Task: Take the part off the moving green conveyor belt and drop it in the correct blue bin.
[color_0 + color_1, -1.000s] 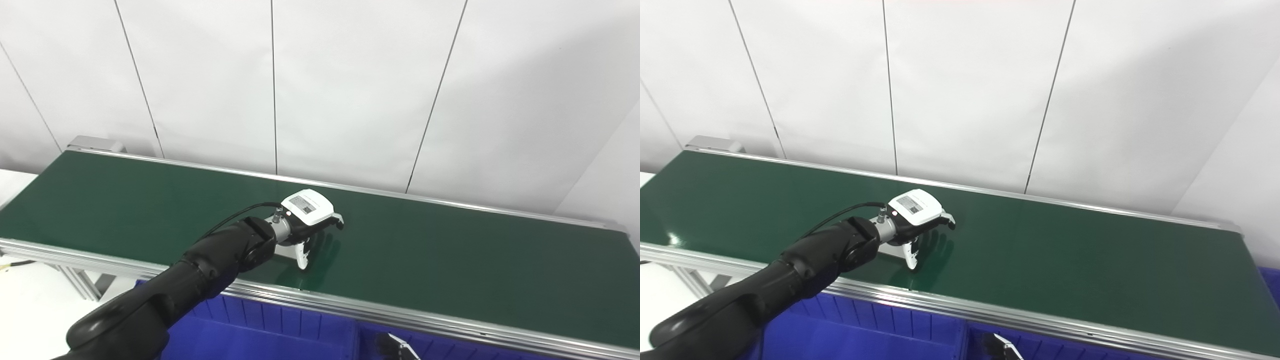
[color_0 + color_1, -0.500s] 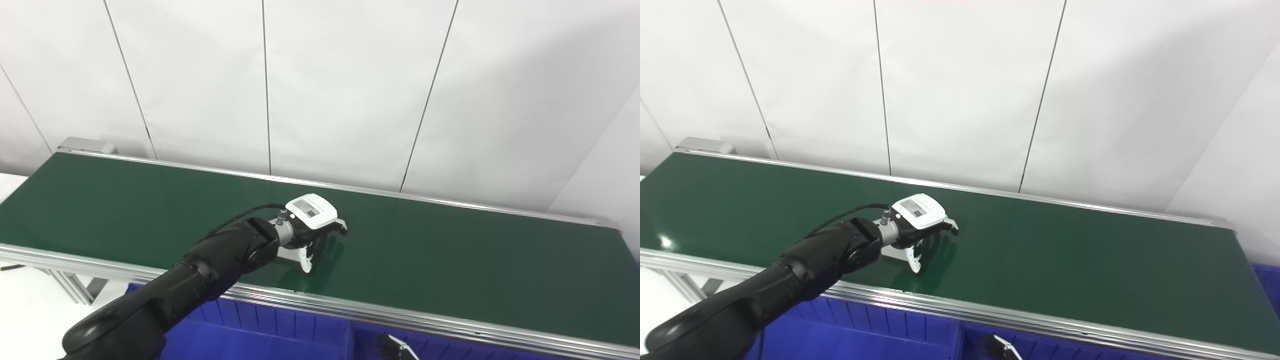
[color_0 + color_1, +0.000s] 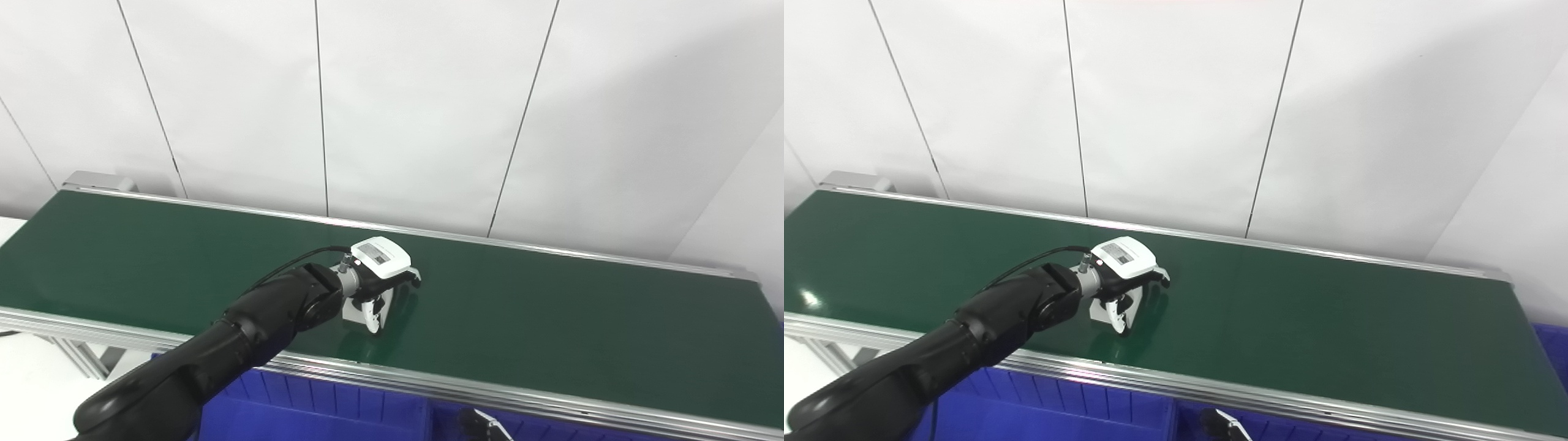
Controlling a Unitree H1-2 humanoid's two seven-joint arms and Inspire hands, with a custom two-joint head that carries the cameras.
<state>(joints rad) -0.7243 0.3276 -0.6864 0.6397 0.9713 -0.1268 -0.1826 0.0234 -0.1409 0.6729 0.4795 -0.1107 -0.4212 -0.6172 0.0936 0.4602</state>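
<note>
My left hand (image 3: 383, 272), with a white back cover, reaches out over the green conveyor belt (image 3: 551, 318) near its front edge. Its fingers curl down and its thumb closes in on a small white part (image 3: 354, 309) under the palm. The part stands at belt level, largely hidden by the hand; it also shows in the right eye view (image 3: 1099, 308). Blue bins (image 3: 318, 416) sit below the belt's front rail. Only a small piece of my right hand (image 3: 484, 425) shows at the bottom edge, over the bins.
The belt has aluminium rails (image 3: 490, 398) along its front and back edges. A white panelled wall (image 3: 398, 110) stands right behind it. A divider (image 3: 435, 419) separates the blue bins. The belt frame's legs (image 3: 79, 364) show at the lower left.
The camera has shifted a little. My left hand's fingers have curled further and the thumb has closed in on the white part, which now looks more upright under the palm.
</note>
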